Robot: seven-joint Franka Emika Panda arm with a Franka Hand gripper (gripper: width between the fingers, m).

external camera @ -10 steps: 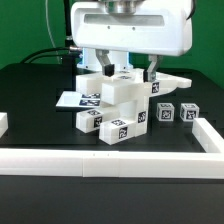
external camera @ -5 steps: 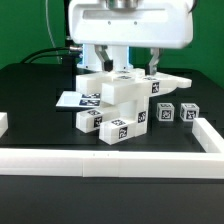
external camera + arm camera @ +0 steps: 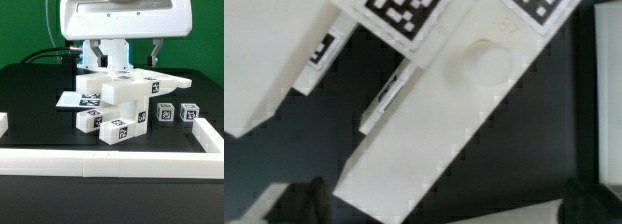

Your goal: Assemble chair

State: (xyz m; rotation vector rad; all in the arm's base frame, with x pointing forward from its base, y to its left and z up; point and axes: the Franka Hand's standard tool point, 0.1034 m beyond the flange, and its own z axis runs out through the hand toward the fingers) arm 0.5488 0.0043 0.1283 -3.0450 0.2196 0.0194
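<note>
The end effector (image 3: 125,52) has been raised clear of the partly built chair (image 3: 120,100), jaws wide and empty, so the piece is judged released near the middle of the desk (image 3: 40,110).

Bright even light, white chair (image 3: 118,92) parts near overexposed, soft shadows on black table (image 3: 30,100), wrist view blurred, close parts out of focus

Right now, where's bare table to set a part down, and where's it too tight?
Biggest free patch: the black table on the exterior view's left, bordered by the marker board, the front border rail and the chair. A narrower strip runs between the chair and that rail. Crowded: the exterior view's right, where two loose blocks sit by the rail's corner.
</note>
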